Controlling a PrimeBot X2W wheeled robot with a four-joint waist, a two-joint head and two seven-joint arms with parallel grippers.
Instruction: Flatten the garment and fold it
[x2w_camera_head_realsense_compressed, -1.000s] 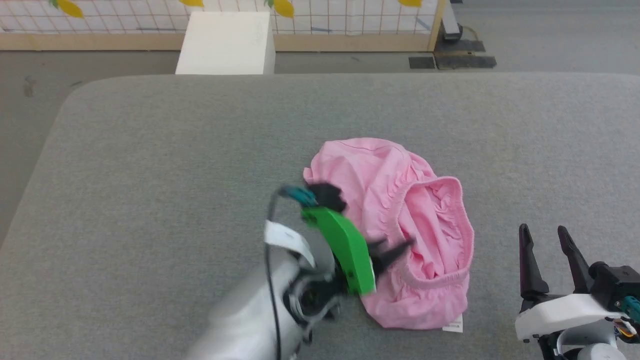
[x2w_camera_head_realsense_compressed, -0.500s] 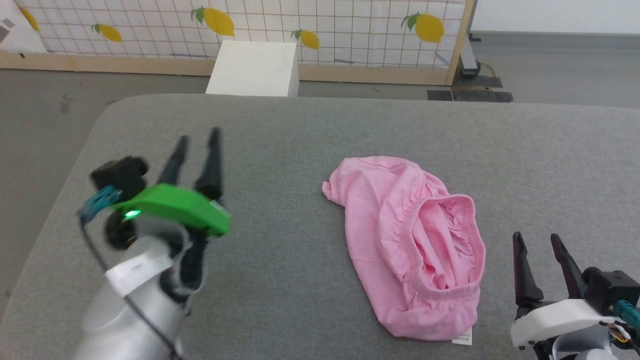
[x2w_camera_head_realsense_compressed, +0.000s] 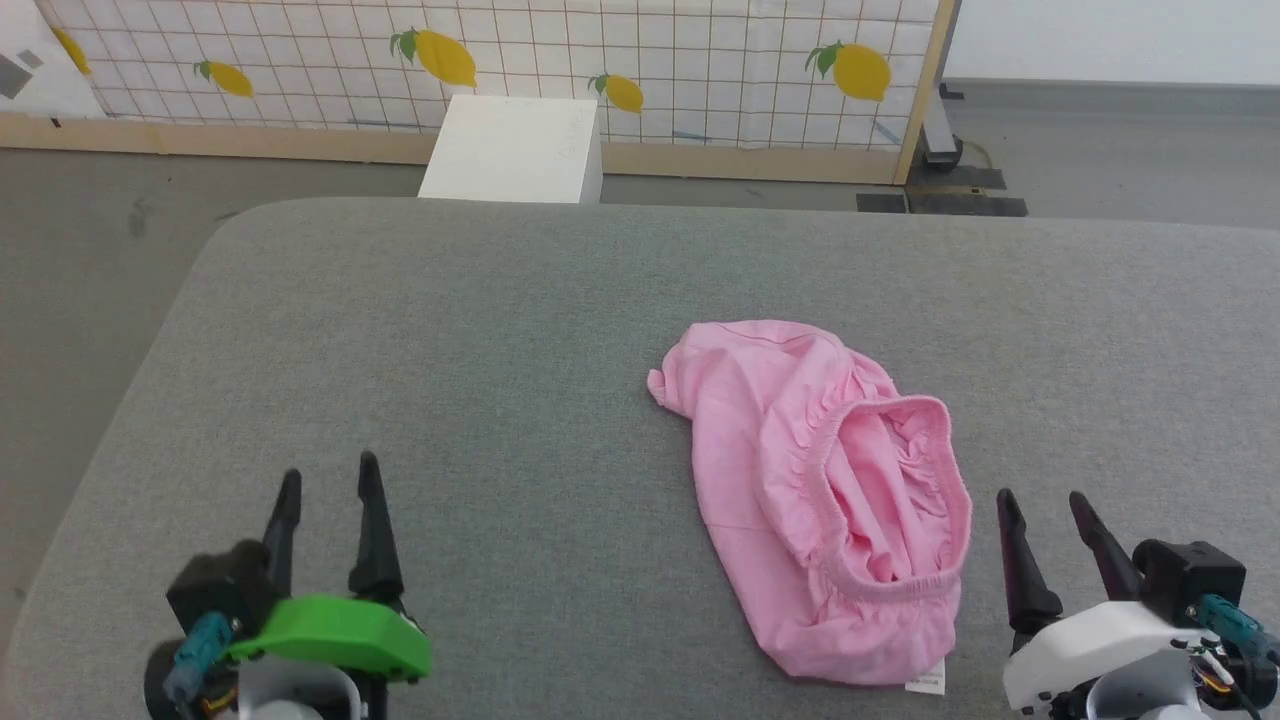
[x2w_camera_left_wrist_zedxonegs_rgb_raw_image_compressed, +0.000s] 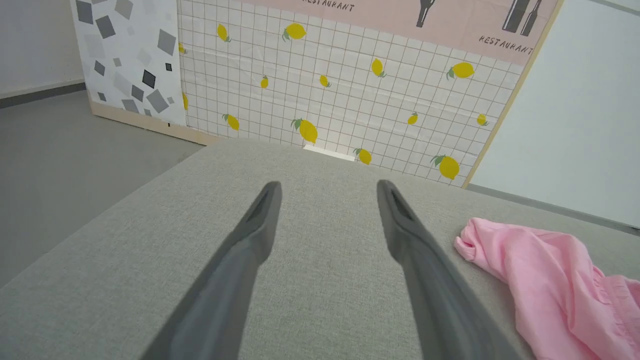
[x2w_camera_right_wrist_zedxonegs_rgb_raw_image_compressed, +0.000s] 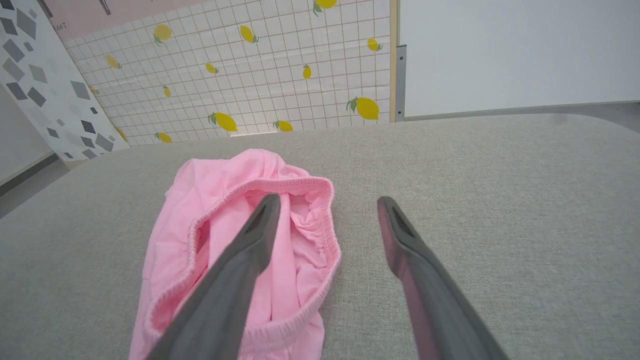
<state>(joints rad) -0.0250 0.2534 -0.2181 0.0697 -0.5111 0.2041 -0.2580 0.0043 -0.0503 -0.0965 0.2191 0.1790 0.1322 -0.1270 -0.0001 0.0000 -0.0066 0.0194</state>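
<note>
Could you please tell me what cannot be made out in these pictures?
Print on the white tag, head view: too small to read.
Underside of the garment, head view: hidden by its own top layer.
The garment's near end, left wrist view: cut off by the frame edges.
Inside of the waistband, right wrist view: partly behind one of the right gripper's jaws.

Grey cloth-covered tabletop (x2w_camera_head_realsense_compressed: 500, 300) with rounded corners. White box (x2w_camera_head_realsense_compressed: 513, 150) just behind far edge, on grey floor (x2w_camera_head_realsense_compressed: 100, 230). Lemon-print grid panel (x2w_camera_head_realsense_compressed: 700, 60) in wooden frame beyond.
</note>
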